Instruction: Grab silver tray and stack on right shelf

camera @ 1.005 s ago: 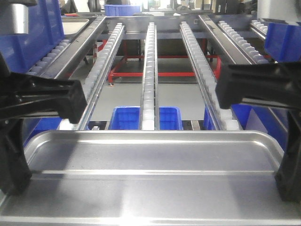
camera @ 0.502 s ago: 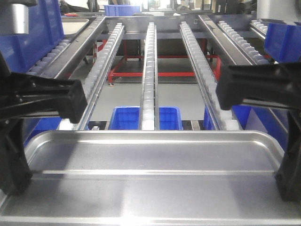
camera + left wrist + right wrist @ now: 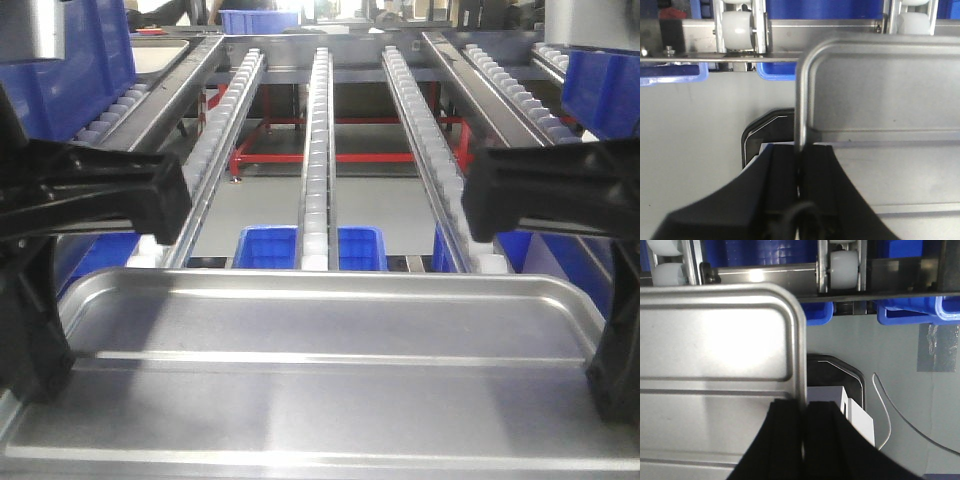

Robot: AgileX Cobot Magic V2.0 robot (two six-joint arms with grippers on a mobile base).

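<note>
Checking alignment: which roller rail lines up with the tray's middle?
The centre rail; it ends behind the silver tray's far-rim midpoint, the others toward its corners.

The silver tray point(image 3: 330, 400) is seen as smooth, glossy metal with a brushed sheen, while the left gripper point(image 3: 800, 156) and right gripper point(image 3: 804, 409) at the tray's side rims are finished in matt black plastic. Beyond the tray, the right shelf point(image 3: 478, 85) is formed of satin steel with smooth white plastic rollers point(image 3: 316, 170), and blue bins point(image 3: 265, 250) of glossy plastic are seen.
</note>
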